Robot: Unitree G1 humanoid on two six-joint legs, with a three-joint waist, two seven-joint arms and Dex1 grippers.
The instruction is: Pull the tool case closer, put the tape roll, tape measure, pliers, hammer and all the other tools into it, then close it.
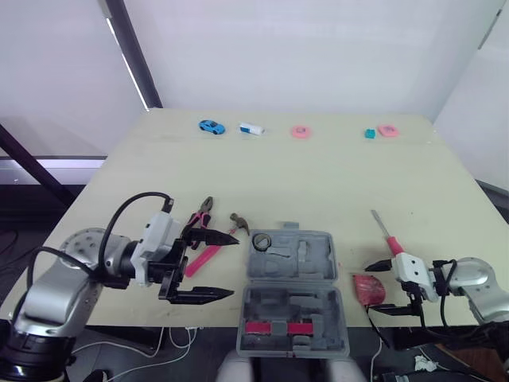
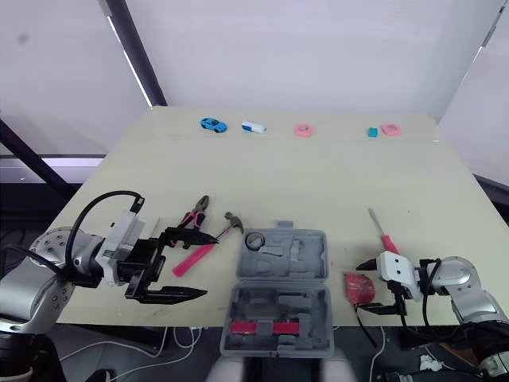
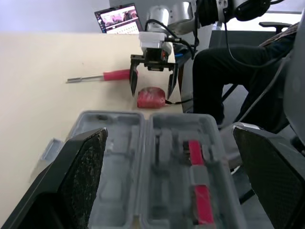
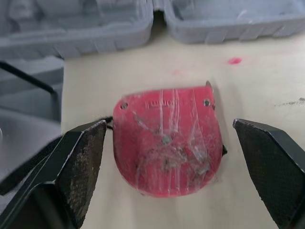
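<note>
The grey tool case (image 1: 329,274) lies open at the table's front edge, with a black tape roll (image 1: 262,240) in its far-left corner. To its left lie pink-handled pliers (image 1: 199,231) and a small hammer (image 1: 236,223). My left gripper (image 1: 216,267) is open, holding nothing, just left of the case. A red tape measure (image 4: 167,152) lies on the table right of the case, and my right gripper (image 1: 379,288) is open with a finger on either side of it, not touching it. A pink-handled screwdriver (image 1: 387,235) lies just beyond.
Along the far edge sit a blue toy car (image 1: 211,126), a white eraser (image 1: 251,128), two pink rings (image 1: 300,132) and a teal block (image 1: 370,134). A seated person's leg (image 3: 228,81) and a laptop (image 3: 116,19) are off the table's right side.
</note>
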